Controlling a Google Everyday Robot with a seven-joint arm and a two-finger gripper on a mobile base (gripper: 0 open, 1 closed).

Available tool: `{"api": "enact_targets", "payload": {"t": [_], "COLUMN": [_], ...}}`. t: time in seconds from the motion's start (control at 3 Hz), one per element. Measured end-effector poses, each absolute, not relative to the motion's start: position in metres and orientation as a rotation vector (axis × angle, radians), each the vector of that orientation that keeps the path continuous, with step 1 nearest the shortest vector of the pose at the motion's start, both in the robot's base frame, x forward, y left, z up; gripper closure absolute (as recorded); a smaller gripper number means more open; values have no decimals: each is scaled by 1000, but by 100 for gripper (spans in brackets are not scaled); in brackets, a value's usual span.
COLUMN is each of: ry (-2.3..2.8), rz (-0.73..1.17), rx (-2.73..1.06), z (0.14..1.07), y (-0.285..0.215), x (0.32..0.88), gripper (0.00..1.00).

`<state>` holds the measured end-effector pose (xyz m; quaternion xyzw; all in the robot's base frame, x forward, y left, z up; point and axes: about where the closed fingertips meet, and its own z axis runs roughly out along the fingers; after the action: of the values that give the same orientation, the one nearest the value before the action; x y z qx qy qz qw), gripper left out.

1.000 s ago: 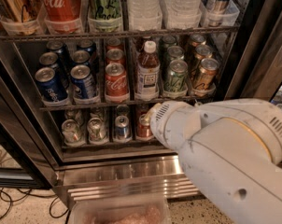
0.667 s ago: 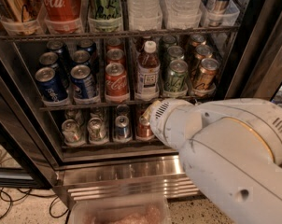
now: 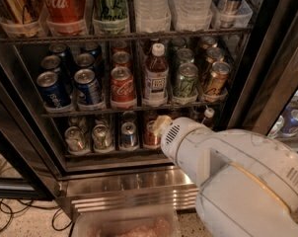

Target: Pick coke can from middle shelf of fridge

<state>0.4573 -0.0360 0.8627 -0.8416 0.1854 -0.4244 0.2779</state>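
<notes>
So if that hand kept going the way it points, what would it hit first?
Probably the reddish can on the bottom shelf: the hand sits just in front of it, below the middle shelf where the coke can stands. Depth is hard to judge, so that's a guess.

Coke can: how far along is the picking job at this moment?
Done: the arm is at the fridge. In hand: the gripper is low, before the bottom shelf. Left: reaching, gripping and lifting the coke can off the middle shelf.
</notes>
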Motion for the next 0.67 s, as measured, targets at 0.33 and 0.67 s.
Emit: {"api": "enact_targets", "payload": {"t": [0.33,0.67], "ry": [270,87], "rz": [-1284,-1376], "rx": [-2232,-2183], "z": [882,895], "y": [-26,-16], "x": [461,470], "gripper": [100,100]}}
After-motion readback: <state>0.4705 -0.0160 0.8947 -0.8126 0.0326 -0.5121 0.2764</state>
